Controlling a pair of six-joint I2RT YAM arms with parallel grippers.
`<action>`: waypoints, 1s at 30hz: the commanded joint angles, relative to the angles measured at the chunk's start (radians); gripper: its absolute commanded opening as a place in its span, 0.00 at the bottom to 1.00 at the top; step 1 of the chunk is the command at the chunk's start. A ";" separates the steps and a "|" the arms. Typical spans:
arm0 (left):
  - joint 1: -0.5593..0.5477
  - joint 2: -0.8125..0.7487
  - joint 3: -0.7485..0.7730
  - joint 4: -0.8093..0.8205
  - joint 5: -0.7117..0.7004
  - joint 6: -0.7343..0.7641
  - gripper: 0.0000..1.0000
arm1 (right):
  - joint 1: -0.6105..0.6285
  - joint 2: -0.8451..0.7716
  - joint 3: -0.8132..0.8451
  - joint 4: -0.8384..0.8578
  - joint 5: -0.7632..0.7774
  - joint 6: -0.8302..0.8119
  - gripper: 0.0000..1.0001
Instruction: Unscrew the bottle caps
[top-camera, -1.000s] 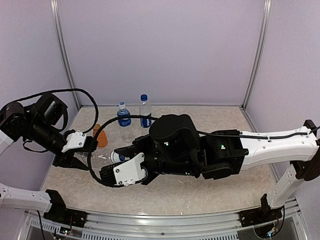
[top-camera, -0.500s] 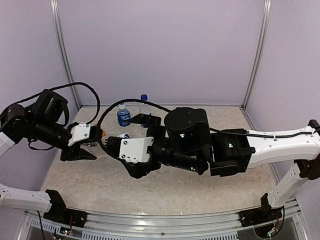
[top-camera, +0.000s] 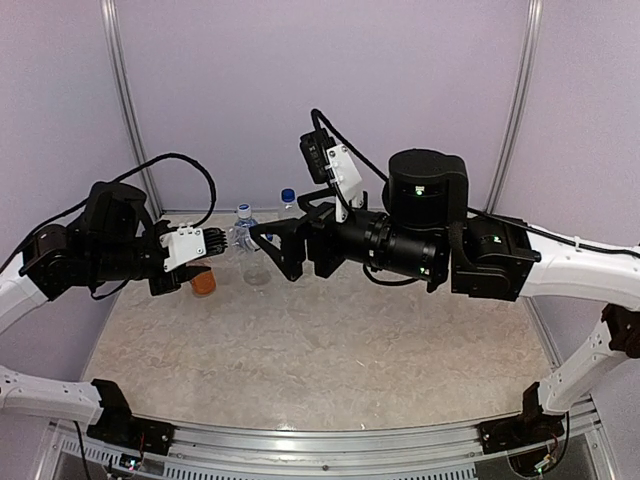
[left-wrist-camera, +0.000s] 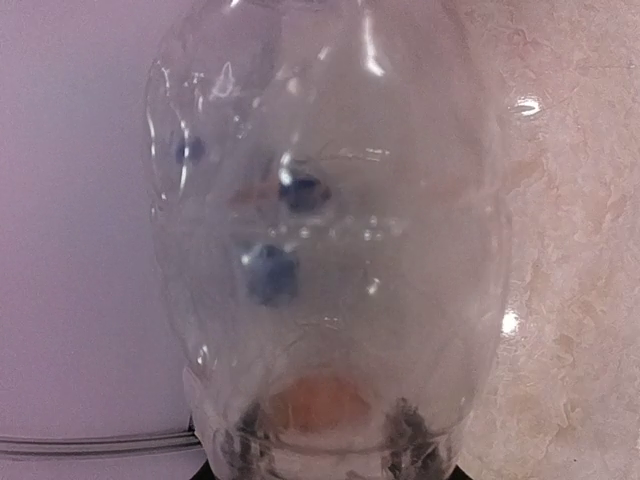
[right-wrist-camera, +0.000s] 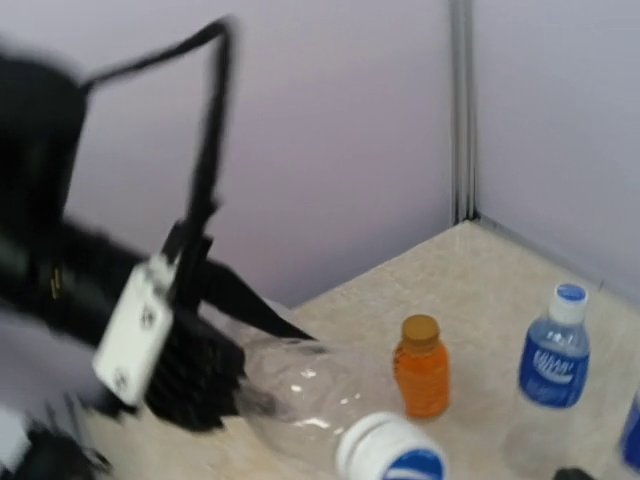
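left claw (top-camera: 210, 243) is clenched on the small clear bottle (right-wrist-camera: 300, 395) by its base, cap (right-wrist-camera: 390, 455) aimed at the wide-open right claw (top-camera: 270, 250) mid-frame, prob so that one can twist it off.

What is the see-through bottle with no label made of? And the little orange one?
Clear bottle: looks like thin, glossy plastic; you see right through it, with bright glints and soft ripples. Orange bottle: probably clear plastic too, the colour coming from the drink inside; its cap looks like matte brownish plastic.
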 joint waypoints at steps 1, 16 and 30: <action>-0.010 -0.001 -0.019 0.158 -0.117 0.082 0.25 | -0.003 0.040 0.067 -0.094 0.045 0.303 0.97; -0.034 -0.020 -0.040 0.153 -0.114 0.113 0.25 | -0.147 0.131 0.128 -0.156 -0.080 0.359 0.86; -0.034 -0.022 -0.041 0.154 -0.112 0.119 0.25 | -0.183 0.174 0.101 -0.070 -0.340 0.377 0.58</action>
